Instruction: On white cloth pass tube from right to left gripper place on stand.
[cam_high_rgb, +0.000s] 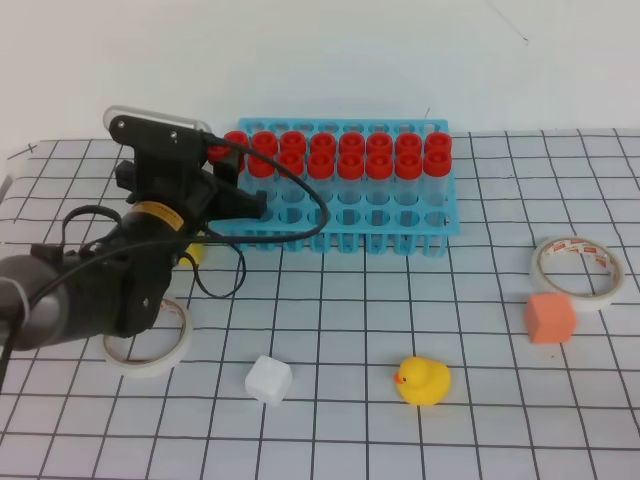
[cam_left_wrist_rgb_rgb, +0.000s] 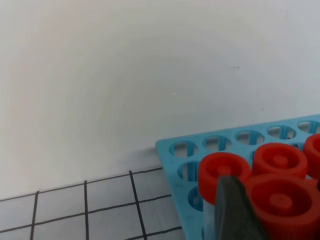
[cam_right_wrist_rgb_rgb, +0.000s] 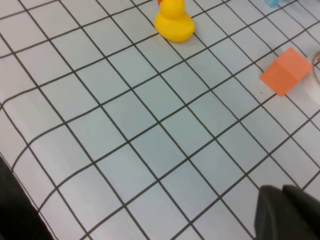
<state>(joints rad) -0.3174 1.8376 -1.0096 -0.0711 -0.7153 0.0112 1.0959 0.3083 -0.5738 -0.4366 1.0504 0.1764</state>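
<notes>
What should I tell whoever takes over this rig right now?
Left gripper: closed on the red-capped tube, at the left end of the blue stand, tube upright above the holes.
Right gripper: shut, empty, hanging over the white cloth well away from the yellow duck.
Done: the tube is in the left gripper.
Left: lower the tube into a free hole, let go, back away. Whether the tube has entered a hole cannot be told.
</notes>
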